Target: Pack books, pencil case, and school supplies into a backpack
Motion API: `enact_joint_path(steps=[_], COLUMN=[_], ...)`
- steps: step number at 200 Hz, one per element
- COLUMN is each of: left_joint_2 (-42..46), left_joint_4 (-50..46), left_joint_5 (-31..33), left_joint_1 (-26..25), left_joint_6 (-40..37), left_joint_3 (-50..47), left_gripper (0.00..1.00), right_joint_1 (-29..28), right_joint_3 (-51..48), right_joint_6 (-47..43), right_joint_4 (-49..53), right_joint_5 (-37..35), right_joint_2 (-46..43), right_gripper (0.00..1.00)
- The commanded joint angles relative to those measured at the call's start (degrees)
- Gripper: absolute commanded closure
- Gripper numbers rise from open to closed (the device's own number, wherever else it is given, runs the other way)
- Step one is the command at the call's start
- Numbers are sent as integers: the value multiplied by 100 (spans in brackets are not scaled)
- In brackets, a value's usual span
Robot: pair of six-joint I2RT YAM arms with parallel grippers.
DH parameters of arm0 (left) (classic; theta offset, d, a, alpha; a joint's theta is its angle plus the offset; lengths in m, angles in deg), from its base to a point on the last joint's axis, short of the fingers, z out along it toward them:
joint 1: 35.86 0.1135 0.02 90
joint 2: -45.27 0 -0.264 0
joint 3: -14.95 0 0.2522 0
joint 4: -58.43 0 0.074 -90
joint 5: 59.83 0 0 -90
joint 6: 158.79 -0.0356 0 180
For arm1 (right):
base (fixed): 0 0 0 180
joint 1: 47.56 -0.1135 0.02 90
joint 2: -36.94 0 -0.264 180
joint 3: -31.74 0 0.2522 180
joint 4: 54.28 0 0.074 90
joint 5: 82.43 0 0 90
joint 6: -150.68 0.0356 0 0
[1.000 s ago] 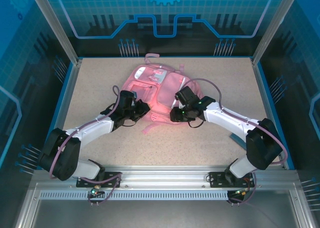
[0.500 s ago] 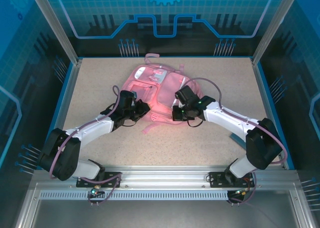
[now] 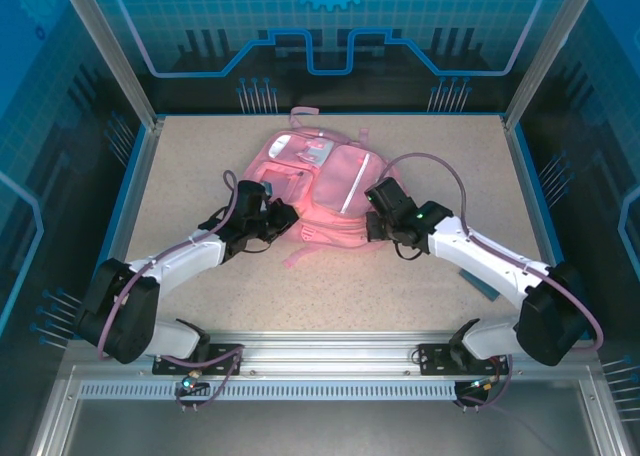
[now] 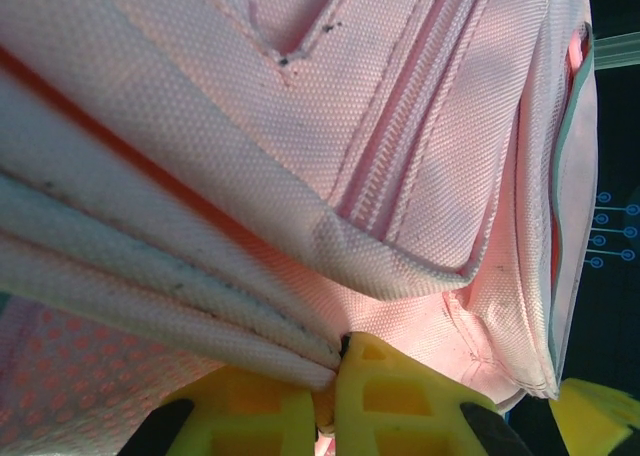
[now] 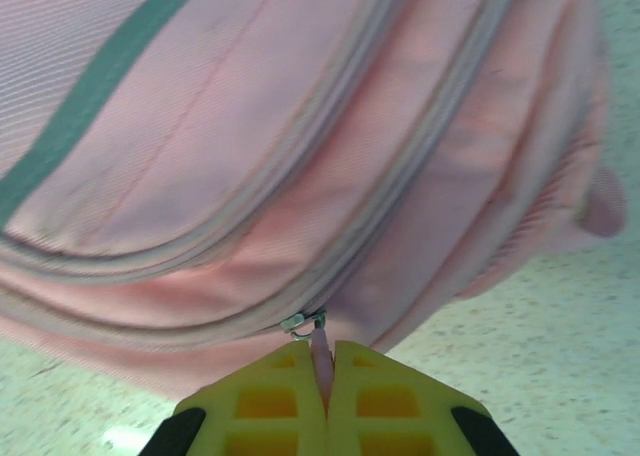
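The pink backpack (image 3: 322, 186) lies flat in the middle of the table, its white stripe running down the front. My left gripper (image 3: 285, 219) is at the backpack's lower left edge. In the left wrist view its yellow fingers (image 4: 375, 396) are shut on a fold of the pink fabric (image 4: 300, 276). My right gripper (image 3: 372, 226) is at the backpack's lower right edge. In the right wrist view it (image 5: 322, 376) is shut on the pink zipper pull (image 5: 321, 348), just below the metal slider (image 5: 300, 323). The books and the pencil case are hidden.
A blue strip (image 3: 482, 282) shows on the table beside my right forearm; I cannot tell what it is. Speckled tabletop (image 3: 200, 166) surrounds the backpack. Blue walls and metal posts (image 3: 110, 56) enclose the table.
My right gripper has shut on the zipper pull and moved right along the backpack's lower edge, its elbow swinging outward. The left arm has hardly moved and keeps its grip.
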Motion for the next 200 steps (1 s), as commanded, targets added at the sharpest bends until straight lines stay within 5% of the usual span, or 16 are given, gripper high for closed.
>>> enact_joint_path(steps=[1,26,66,95,142,200], left_joint_2=[96,57,655,1496,2585,2409], left_joint_4=[-236,-398,-1020,-1810,-1905,-926], left_joint_5=[234,233,322,488,19,-494], left_joint_1=[212,436,949,1130,1121,1113], left_joint_6=[-386,-590,-698,-586,223,730], left_joint_3=[-29,55,-202,-441,-986,-1286], left_gripper=[100,100,54,40,43,63], right_joint_1=[111,-97,-418,-806,-1300,-1593], right_joint_3=[115,20,-185,42,667,856], right_joint_6=[-191,-853,-1089,-1017,-945,-911], right_joint_4=[285,-517,-1699,-2223,-2695,-2631], right_joint_5=[-842,315,2111,2494,2626,2584], right_joint_2=[92,59,86,528,1266,1393], right_gripper=[100,100,100,100,100,100])
